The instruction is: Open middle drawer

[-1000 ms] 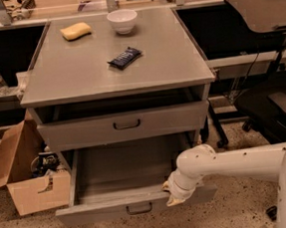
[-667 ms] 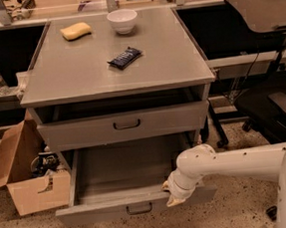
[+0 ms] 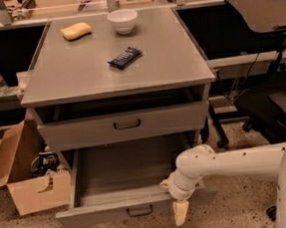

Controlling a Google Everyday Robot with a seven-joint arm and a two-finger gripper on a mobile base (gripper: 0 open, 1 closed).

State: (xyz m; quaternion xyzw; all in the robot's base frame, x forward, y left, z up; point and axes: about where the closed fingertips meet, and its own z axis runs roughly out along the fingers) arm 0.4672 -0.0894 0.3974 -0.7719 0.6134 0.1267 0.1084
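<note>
The middle drawer point(image 3: 113, 173) is pulled far out of the grey cabinet. Its shallow grey interior shows, and its front point(image 3: 102, 214) carries a small dark loop handle point(image 3: 140, 211). My gripper point(image 3: 179, 203), on a white arm coming in from the right, sits at the right part of the drawer's front edge, right of the handle. A cream part of it hangs down in front of the drawer front. The drawer above point(image 3: 124, 125), with its own loop handle, sticks out slightly. Anything below the open drawer is hidden.
On the cabinet top point(image 3: 79, 71) lie a yellow sponge point(image 3: 75, 30), a white bowl point(image 3: 123, 21) and a dark snack bar point(image 3: 125, 57). An open cardboard box point(image 3: 24, 181) stands on the floor at the left. A black chair point(image 3: 277, 109) stands at the right.
</note>
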